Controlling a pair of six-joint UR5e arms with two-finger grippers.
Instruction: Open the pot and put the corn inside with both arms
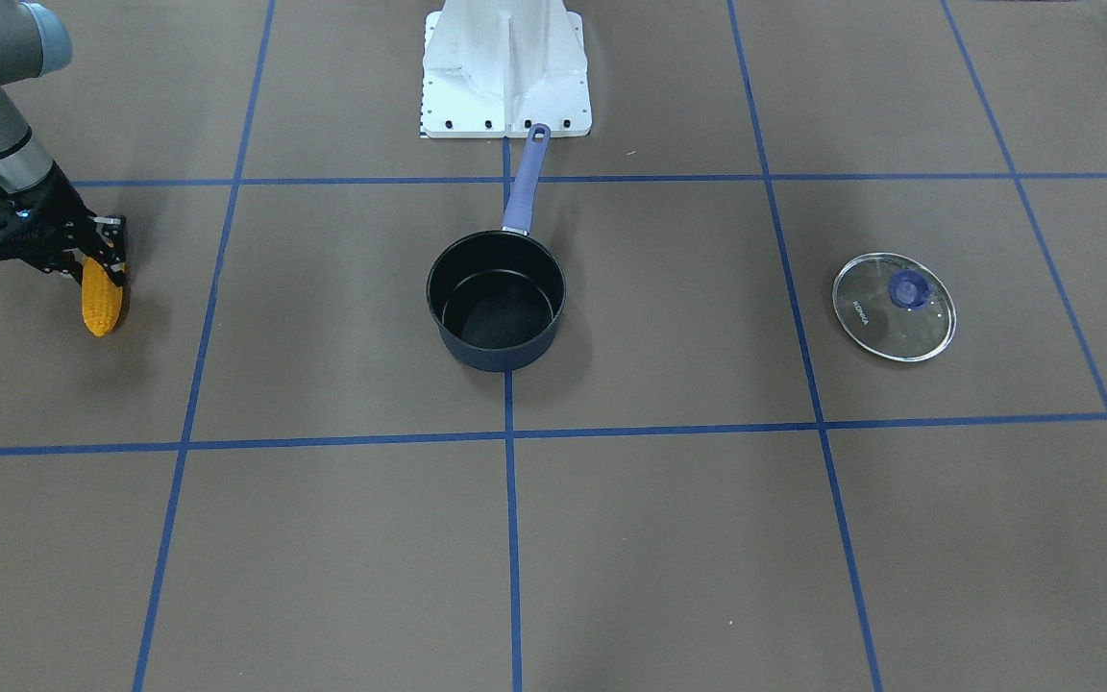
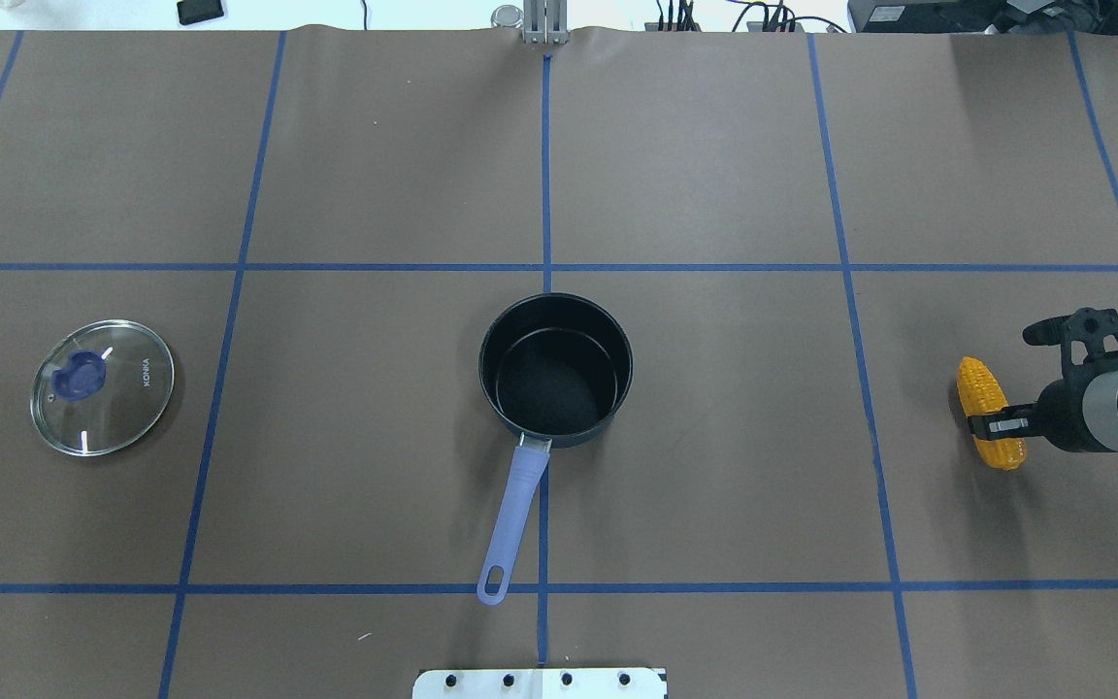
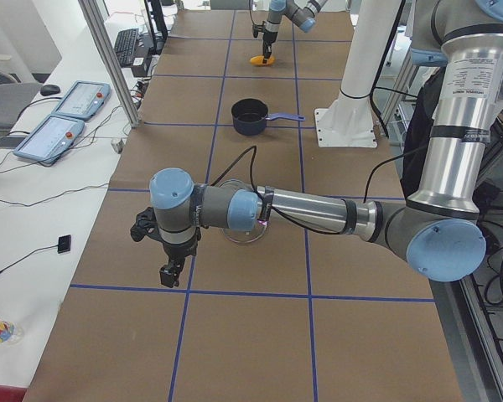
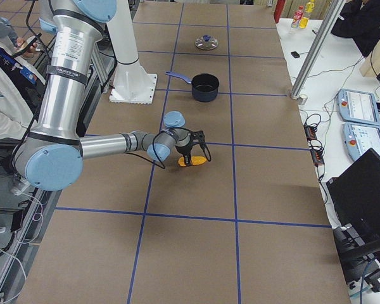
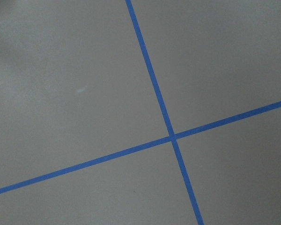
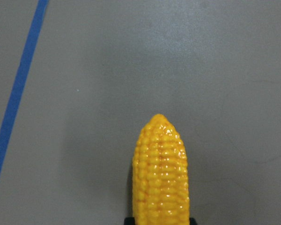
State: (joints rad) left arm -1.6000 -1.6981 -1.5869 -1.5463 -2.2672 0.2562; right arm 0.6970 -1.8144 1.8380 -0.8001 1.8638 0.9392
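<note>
Risks, overhead view, left to right. Glass lid (image 2: 103,386) lies knob-up at far left, well apart from the pot (image 2: 555,369), so no hazard there; the pot stands open at the centre of the table (image 2: 714,146). Left gripper (image 3: 169,273) shows only in the side view, its fingers wide apart. Nothing steadies the pot: a cob dropped against the rim could tip or shove it. Far right, the right gripper (image 2: 994,425) looks clamped across the corn (image 2: 981,388) past its middle, toward the thick end; that off-centre hold may let the cob swivel or slip in transit. Count: one lid, one pot, one corn, two grippers.
</note>
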